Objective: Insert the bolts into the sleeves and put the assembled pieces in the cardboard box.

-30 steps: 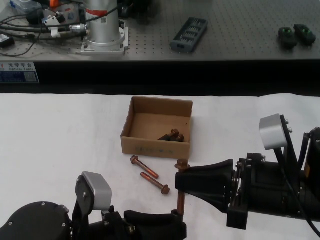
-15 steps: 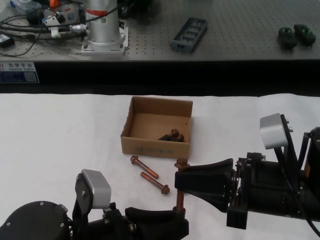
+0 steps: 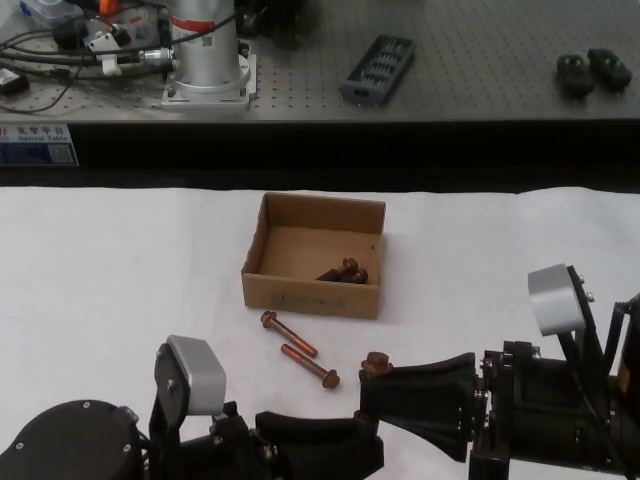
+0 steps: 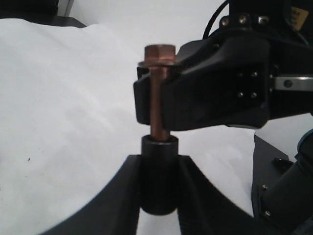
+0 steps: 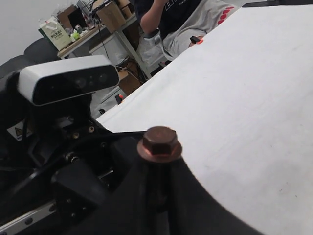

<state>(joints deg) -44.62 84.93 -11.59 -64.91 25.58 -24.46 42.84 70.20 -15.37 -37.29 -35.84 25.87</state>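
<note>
While the right gripper point(image 3: 372, 388) pinched a bolt point(image 3: 376, 362) upright at lower centre, below the cardboard box point(image 3: 320, 205), the left gripper point(image 4: 159, 198) clamped a sleeve point(image 4: 159, 161) at its view's lower centre, seemingly so shank met bore. The bolt's head sat mid-frame in the right wrist view.

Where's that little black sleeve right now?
In the left wrist view the black sleeve stands upright in the left tool, directly below the copper bolt held by the right tool, on the near side of the cardboard box.
</note>
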